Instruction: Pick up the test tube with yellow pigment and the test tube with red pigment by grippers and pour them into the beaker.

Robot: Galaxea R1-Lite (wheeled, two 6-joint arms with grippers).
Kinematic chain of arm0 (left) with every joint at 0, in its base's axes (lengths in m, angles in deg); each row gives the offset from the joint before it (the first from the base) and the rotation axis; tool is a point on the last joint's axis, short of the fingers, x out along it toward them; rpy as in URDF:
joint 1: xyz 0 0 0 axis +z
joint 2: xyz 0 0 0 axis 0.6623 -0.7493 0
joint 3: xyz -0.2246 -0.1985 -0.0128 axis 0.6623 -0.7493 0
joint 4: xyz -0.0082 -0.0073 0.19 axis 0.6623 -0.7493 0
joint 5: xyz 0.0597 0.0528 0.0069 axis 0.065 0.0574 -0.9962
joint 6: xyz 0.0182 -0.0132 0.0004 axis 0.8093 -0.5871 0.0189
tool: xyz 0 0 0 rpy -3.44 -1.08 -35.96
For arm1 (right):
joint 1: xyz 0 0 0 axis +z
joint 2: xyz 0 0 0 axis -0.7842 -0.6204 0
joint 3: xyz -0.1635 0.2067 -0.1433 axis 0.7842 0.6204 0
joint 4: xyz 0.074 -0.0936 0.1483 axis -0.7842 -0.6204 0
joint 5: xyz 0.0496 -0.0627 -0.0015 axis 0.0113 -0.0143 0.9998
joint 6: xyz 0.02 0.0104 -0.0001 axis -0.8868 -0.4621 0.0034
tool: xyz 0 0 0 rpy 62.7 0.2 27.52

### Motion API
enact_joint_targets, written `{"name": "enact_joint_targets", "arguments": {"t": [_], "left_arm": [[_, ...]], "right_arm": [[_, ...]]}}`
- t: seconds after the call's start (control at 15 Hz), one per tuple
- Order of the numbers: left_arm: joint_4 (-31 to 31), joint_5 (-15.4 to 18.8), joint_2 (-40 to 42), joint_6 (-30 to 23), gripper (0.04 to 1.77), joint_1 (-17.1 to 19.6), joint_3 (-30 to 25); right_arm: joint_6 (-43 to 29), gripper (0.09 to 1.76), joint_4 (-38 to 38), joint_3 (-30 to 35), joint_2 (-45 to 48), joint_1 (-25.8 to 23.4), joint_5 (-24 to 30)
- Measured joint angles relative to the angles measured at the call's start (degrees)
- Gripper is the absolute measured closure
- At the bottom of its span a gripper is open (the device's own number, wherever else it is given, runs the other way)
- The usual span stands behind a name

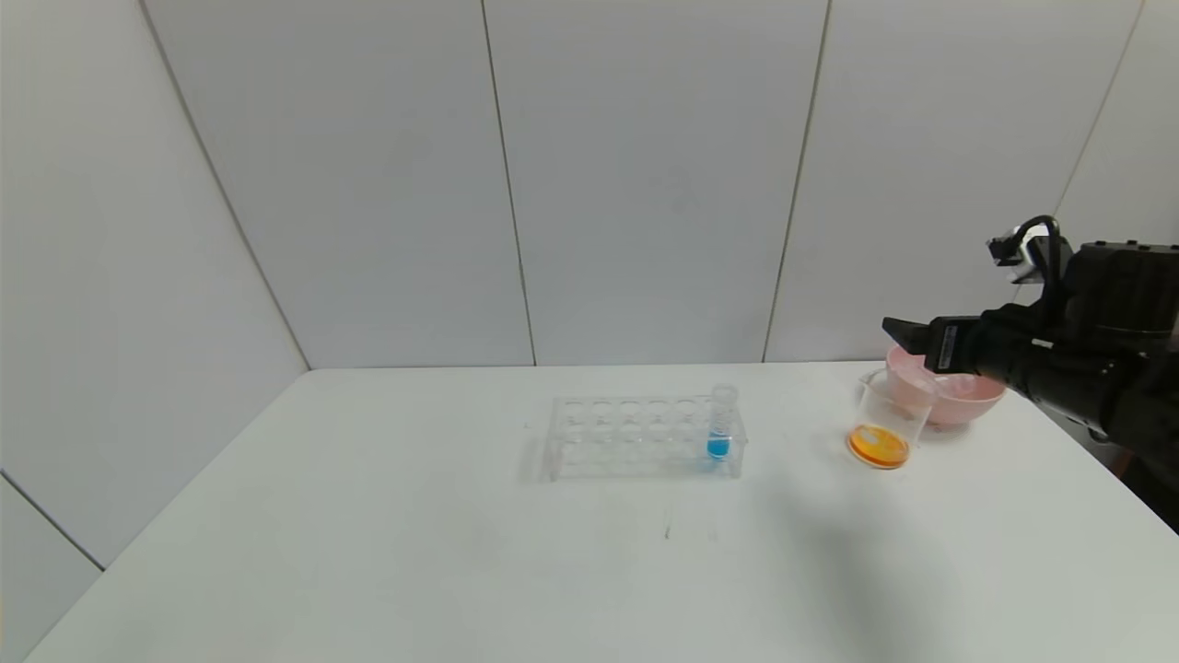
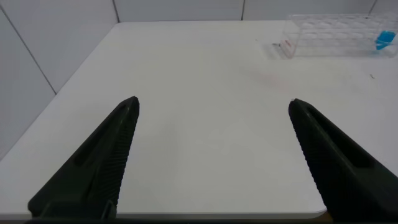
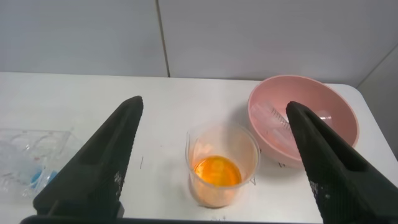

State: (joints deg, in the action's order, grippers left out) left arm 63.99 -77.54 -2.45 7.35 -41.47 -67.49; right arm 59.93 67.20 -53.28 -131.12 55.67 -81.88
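Note:
The beaker [image 1: 880, 425] stands at the right of the table with orange liquid at its bottom; it also shows in the right wrist view [image 3: 222, 163]. No tube with yellow or red liquid shows. A clear empty tube [image 3: 275, 116] lies in the pink bowl [image 1: 967, 398]. My right gripper [image 1: 907, 333] is open and empty, held high in front of the beaker and bowl; in the right wrist view [image 3: 212, 106] the beaker lies between its fingers, lower down. My left gripper [image 2: 214, 103] is open and empty, facing bare table, out of the head view.
A clear tube rack [image 1: 645, 437] stands mid-table with one blue-liquid tube [image 1: 719, 425] at its right end; the rack also shows in the left wrist view [image 2: 336, 34]. The pink bowl [image 3: 329, 102] touches the beaker's right side. White wall panels stand behind the table.

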Motion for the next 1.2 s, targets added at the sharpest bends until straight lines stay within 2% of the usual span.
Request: {"name": "enact_joint_targets", "arguments": {"t": [0.13,0.33,0.6,0.8,1.2], "left_arm": [[0.00,0.00,0.00,0.00,0.09,0.00,0.00],[0.00,0.00,0.00,0.00,0.09,0.00,0.00],[0.00,0.00,0.00,0.00,0.09,0.00,0.00],[0.00,0.00,0.00,0.00,0.09,0.00,0.00],[0.00,0.00,0.00,0.00,0.09,0.00,0.00]], "right_arm": [[-0.28,0.19,1.23,6.21,5.66,1.21,-1.04],[-0.30,0.17,2.26,14.40,15.63,0.52,-1.34],[0.79,0.16,-1.96,21.02,31.99,-2.29,-1.08],[1.15,0.15,-10.15,23.88,46.59,-3.28,-0.74],[1.32,0.15,-31.56,26.25,75.48,-3.32,-1.10]]}}
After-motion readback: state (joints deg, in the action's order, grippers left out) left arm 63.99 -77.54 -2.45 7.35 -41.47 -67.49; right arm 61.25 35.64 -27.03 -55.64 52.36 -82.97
